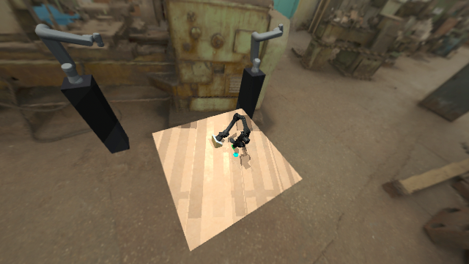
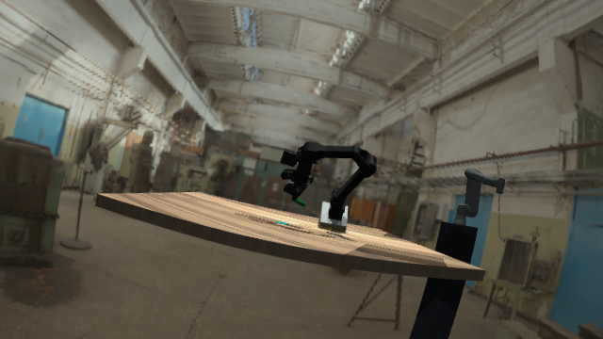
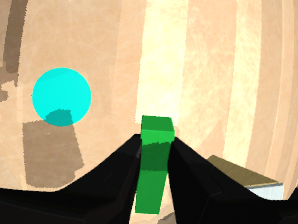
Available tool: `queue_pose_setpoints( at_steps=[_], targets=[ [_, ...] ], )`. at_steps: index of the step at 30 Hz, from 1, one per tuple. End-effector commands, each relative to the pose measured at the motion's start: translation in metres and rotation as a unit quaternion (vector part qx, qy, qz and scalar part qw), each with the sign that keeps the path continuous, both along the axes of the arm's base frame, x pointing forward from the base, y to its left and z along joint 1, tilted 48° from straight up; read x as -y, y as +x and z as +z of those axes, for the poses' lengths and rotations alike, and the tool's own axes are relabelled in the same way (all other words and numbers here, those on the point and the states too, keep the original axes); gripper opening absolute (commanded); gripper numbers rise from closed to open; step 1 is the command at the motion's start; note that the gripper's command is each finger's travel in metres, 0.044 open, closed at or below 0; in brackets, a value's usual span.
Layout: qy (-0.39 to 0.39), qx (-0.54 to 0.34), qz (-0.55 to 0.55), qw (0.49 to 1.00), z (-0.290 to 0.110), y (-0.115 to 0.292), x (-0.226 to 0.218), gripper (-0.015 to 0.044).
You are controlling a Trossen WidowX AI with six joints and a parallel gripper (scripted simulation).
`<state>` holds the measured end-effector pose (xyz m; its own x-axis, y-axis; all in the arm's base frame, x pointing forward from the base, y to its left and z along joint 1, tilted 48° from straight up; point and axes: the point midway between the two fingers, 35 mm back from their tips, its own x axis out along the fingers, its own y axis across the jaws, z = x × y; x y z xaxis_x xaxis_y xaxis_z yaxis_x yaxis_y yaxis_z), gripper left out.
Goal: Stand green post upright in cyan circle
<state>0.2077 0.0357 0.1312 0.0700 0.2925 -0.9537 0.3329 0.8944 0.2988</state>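
Note:
My gripper (image 3: 154, 141) (image 2: 296, 195) (image 1: 236, 146) is shut on the green post (image 3: 154, 165) (image 2: 298, 201) (image 1: 233, 147) and holds it in the air above the wooden table (image 1: 205, 205) (image 2: 188, 214). In the wrist view the post sticks out between the two black fingers. The cyan circle (image 3: 61, 95) (image 2: 282, 222) (image 1: 235, 155) is a flat disc on the table, to the left of the post in the wrist view and below the gripper in the exterior view. The post hangs slanted, well clear of the table top.
The arm's grey base block (image 2: 333, 217) (image 1: 217, 141) stands on the table close to the circle. Two black pedestals carrying grey robot arms rise beside the table. The table's edges drop off to the workshop floor.

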Motion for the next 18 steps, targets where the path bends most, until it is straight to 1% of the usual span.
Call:
queue_pose_setpoints(
  at_steps=[1,18],
  targets=[
    [-0.011,0.006,-0.002,1.000,-0.0018,-0.0011,0.0004,0.0023],
    [-0.052,0.040,-0.011,0.998,-0.0048,-0.0018,0.0009,0.0023]
  ],
)
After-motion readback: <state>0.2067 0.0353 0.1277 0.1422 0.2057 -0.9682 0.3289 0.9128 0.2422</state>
